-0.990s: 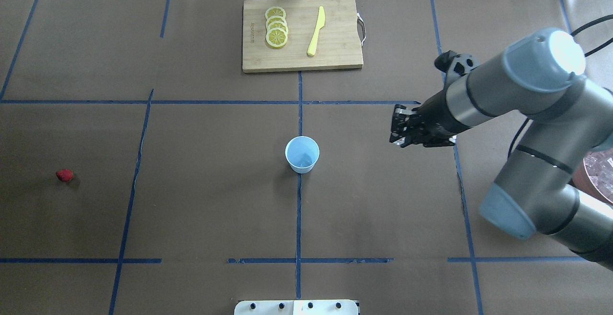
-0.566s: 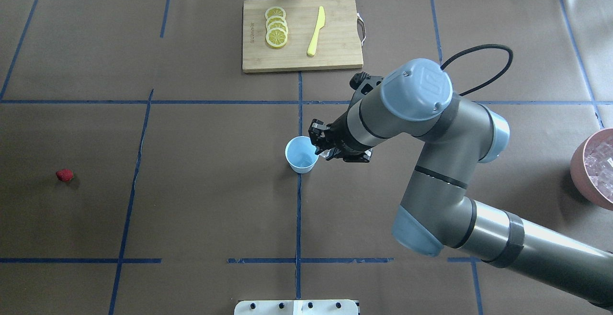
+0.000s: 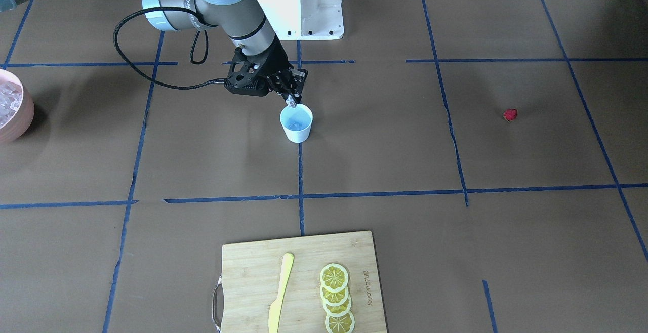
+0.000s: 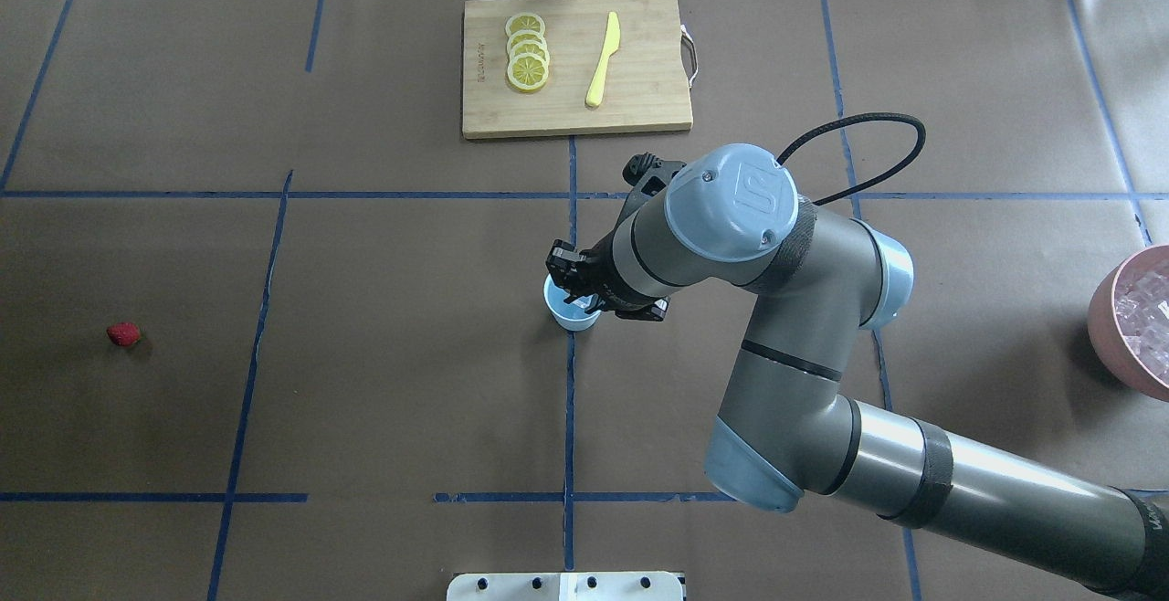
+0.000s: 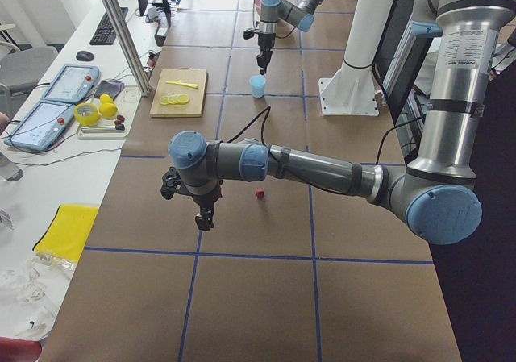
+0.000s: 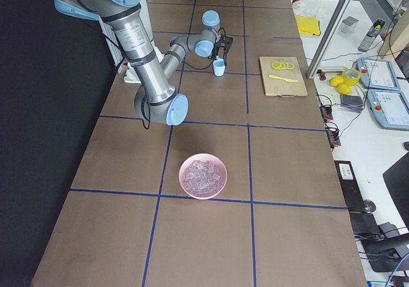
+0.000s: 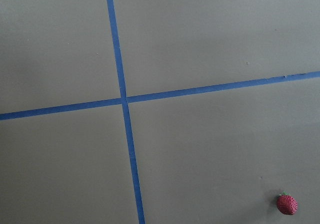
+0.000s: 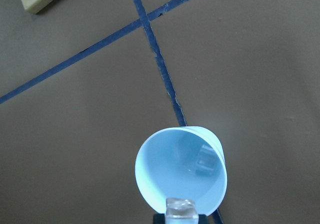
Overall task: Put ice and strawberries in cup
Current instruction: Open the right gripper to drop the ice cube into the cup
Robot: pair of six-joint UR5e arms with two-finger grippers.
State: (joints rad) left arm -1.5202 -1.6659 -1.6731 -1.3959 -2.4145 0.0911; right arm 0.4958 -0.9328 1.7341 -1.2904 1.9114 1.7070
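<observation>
The right gripper [image 3: 291,98] is clamped on an ice cube [image 8: 180,207] over the cup [image 3: 297,133].
The ice cube hangs just above the rim; a second cube [image 8: 204,160] lies inside. The strawberry [image 4: 123,334] lies on the surface [image 4: 411,400] at 9 o'clock from the cup, well apart; the left gripper [image 5: 204,217] hovers near it, apart or together I cannot tell. The cutting board [image 4: 639,112] is at 12 o'clock, farthest.

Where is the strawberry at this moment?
The strawberry lies on the brown table cover at the far left of the overhead view, on the robot's left side, far from the cup at the centre.
</observation>
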